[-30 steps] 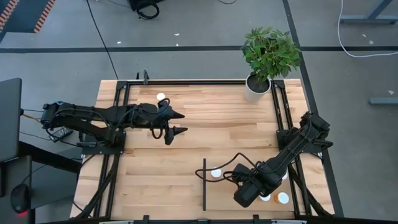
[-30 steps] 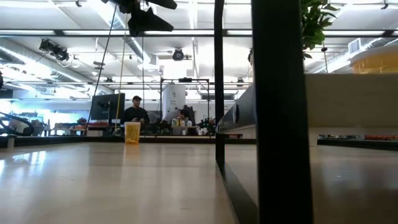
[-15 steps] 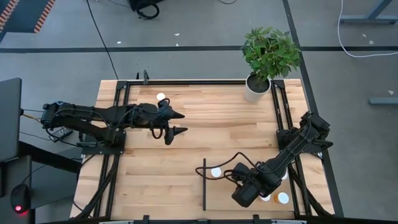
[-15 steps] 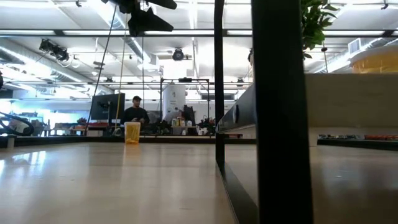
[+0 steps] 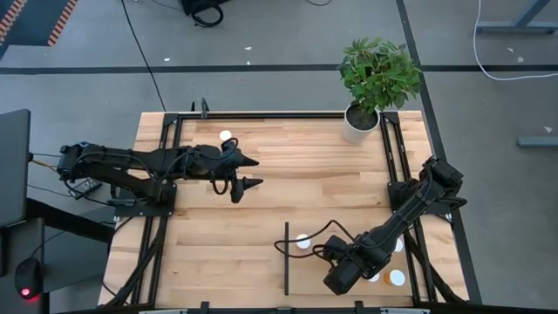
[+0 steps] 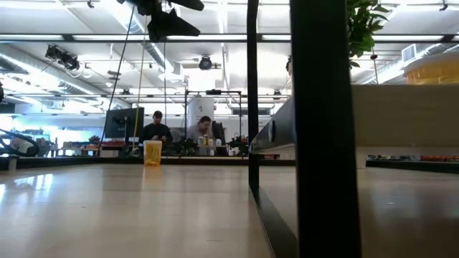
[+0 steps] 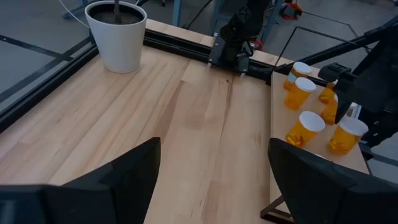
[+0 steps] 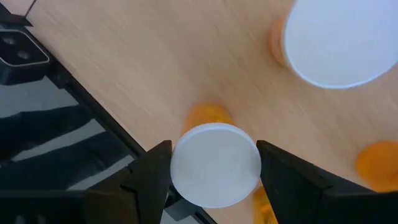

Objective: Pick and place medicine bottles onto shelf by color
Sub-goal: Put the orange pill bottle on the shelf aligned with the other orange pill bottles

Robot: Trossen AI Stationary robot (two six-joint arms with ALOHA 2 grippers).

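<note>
The medicine bottles (image 7: 320, 115) stood clustered on the shelf (image 5: 305, 272) near the right arm, orange bodies under white caps, and one more lone bottle (image 5: 226, 136) waited at the far side of the worktop (image 5: 296, 174) beside the left arm. Over the last second we saw the right tool (image 5: 338, 276) sink a little toward the shelf, carrying an orange bottle (image 8: 215, 163) between its fingers — the wrist view showed the white cap pinched squarely between the two dark tips. We judged this to be a carry toward its place among the other orange bottles, with the release not yet made. The left tool (image 5: 241, 173) hung over the middle of the worktop with its fingers spread and nothing in them, exactly where it had been a second earlier. Beyond the worktop, a second person had come into sight in the low view.
</note>
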